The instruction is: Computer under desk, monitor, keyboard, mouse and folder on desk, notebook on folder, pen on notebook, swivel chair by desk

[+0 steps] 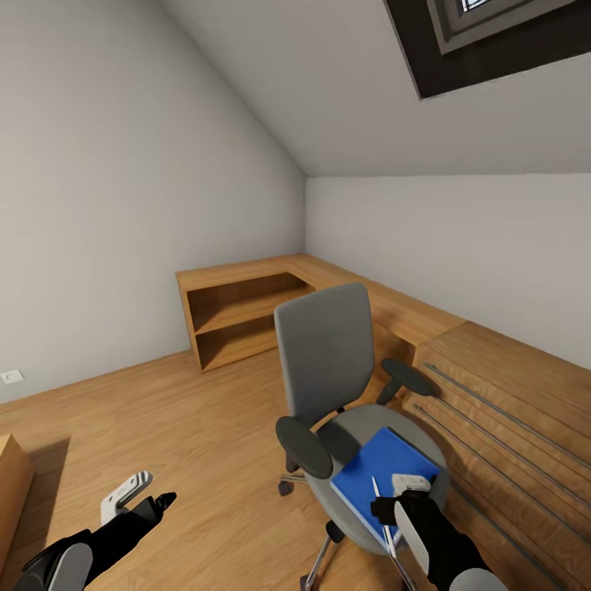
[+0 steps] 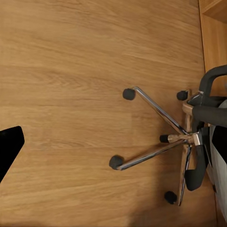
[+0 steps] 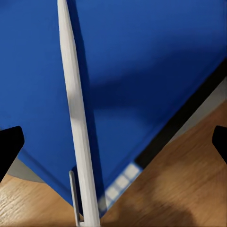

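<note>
**Blue folder and pen on the swivel chair seat**

We faced an attic bedroom corner with sloped grey walls and an oak plank floor. The grey swivel chair stood in front of us, its back upright and its black armrests out to either side. The blue folder lay flat on the chair seat, one corner reaching past the seat's front edge. A slim white pen lay along the folder's cover, its clip end near that corner. Our right hand hovered just over the folder and pen; in the right wrist view its dark fingertips stood wide apart at the frame edges, so the hand was open and gripped nothing. Our left hand hung low over bare floor, beside the chair; we could not tell whether it was open or closed. The left wrist view showed the chair's chrome five-star base and its casters on the planks. Open oak corner shelves stood behind the chair, and a light oak dresser with long bar handles stood just beside it.
</note>
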### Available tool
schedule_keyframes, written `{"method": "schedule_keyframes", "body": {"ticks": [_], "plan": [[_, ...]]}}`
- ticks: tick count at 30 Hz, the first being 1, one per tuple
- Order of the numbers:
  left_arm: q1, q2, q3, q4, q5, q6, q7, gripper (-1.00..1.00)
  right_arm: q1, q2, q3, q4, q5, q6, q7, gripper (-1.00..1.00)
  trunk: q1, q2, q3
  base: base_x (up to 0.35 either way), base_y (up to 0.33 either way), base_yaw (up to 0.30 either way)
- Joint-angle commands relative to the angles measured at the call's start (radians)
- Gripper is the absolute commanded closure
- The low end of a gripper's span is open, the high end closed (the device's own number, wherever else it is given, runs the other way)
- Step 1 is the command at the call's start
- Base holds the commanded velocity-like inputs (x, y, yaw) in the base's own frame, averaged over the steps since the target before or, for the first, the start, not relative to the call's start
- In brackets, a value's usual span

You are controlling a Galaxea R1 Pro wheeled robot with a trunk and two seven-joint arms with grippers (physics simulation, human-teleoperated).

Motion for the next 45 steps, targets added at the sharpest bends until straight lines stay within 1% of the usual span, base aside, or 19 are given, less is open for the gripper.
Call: {"method": "schedule_keyframes", "body": {"ticks": [1, 3, 9, 11, 14, 17, 26, 31, 38, 42, 45], "plan": [[-0.001, -0.001, 0.002, -0.001, 0.011, 0.005, 0.008, -1.00, 0.000, 0.000, 0.002, -0.001, -0.011, 0.004, -0.008, -1.00, 0.000, -0.001, -0.001, 0.000, 0.000, 0.000], [-0.001, -0.001, 0.002, -0.001, 0.011, 0.005, 0.008, -1.00, 0.000, 0.000, 0.002, -0.001, -0.011, 0.006, -0.007, -1.00, 0.000, -0.001, -0.001, 0.000, 0.000, 0.000], [-0.001, -0.001, 0.000, -0.001, 0.011, 0.005, 0.008, -1.00, 0.000, 0.000, 0.002, -0.002, -0.013, 0.043, -0.002, -1.00, 0.000, -0.001, -0.001, 0.000, 0.000, 0.000], [-0.001, -0.001, 0.000, -0.001, 0.011, 0.005, 0.008, -1.00, 0.000, 0.000, 0.003, -0.003, -0.013, 0.054, 0.011, -1.00, 0.000, -0.001, -0.001, 0.000, 0.000, 0.000], [-0.001, -0.001, 0.001, -0.001, 0.011, 0.005, 0.008, -1.00, 0.000, 0.000, 0.007, -0.005, -0.013, 0.067, 0.055, -1.00, 0.000, -0.001, -0.001, 0.000, 0.000, 0.000], [-0.001, -0.001, 0.000, -0.001, 0.011, 0.005, 0.008, -1.00, 0.000, 0.000, 0.008, -0.005, -0.013, 0.082, 0.074, -1.00, 0.000, -0.001, -0.001, 0.000, 0.000, 0.000], [-0.001, -0.002, 0.000, -0.001, 0.011, 0.004, 0.008, -1.00, 0.000, 0.000, 0.005, -0.005, -0.013, 0.089, 0.080, -1.00, 0.000, -0.001, -0.001, 0.000, 0.000, 0.000], [-0.001, -0.002, 0.000, -0.001, 0.011, 0.003, 0.010, -1.00, 0.000, 0.000, 0.003, -0.005, -0.013, 0.089, 0.081, -1.00, 0.019, -0.036, -0.017, 0.000, 0.000, 0.000], [-0.001, -0.001, 0.000, -0.001, 0.011, 0.003, 0.009, -1.00, 0.000, -0.001, 0.003, -0.005, -0.012, 0.089, 0.081, -1.00, 0.019, -0.036, -0.017, 0.000, 0.000, 0.000], [-0.001, -0.001, 0.000, -0.001, 0.011, 0.002, 0.011, -1.00, 0.000, -0.002, 0.003, -0.005, -0.012, 0.089, 0.081, -1.00, 0.034, -0.064, -0.029, 0.000, 0.000, 0.000], [-0.001, -0.001, 0.000, -0.001, 0.011, 0.001, 0.011, -1.00, 0.000, -0.002, 0.003, -0.005, -0.012, 0.089, 0.081, -1.00, 0.034, -0.064, -0.029, 0.000, 0.000, 0.000]]}}
